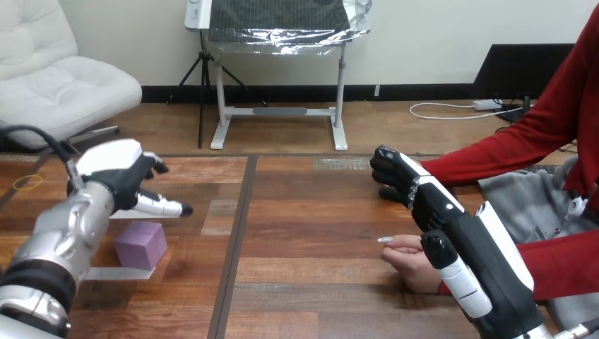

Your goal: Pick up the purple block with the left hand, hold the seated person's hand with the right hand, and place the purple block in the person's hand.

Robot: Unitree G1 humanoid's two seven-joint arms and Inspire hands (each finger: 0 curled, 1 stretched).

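Observation:
The purple block [141,244] sits on the wooden table [311,233] at the left, on a strip of pale tape. My left hand [121,175] hovers just above and behind it, open, fingers spread toward the right and touching nothing. At the right, my right hand [452,219] reaches forward over the person's hand [404,258], which rests on the table under my wrist with its fingertips pointing left. Whether the two touch is unclear. The person's other arm, in a red sleeve [494,152], comes in from the upper right and ends behind my right hand.
A yellow rubber ring [28,182] lies on the table at the far left. A dark seam [236,240] runs down the table between the block and the person's hand. The person sits close at the right edge.

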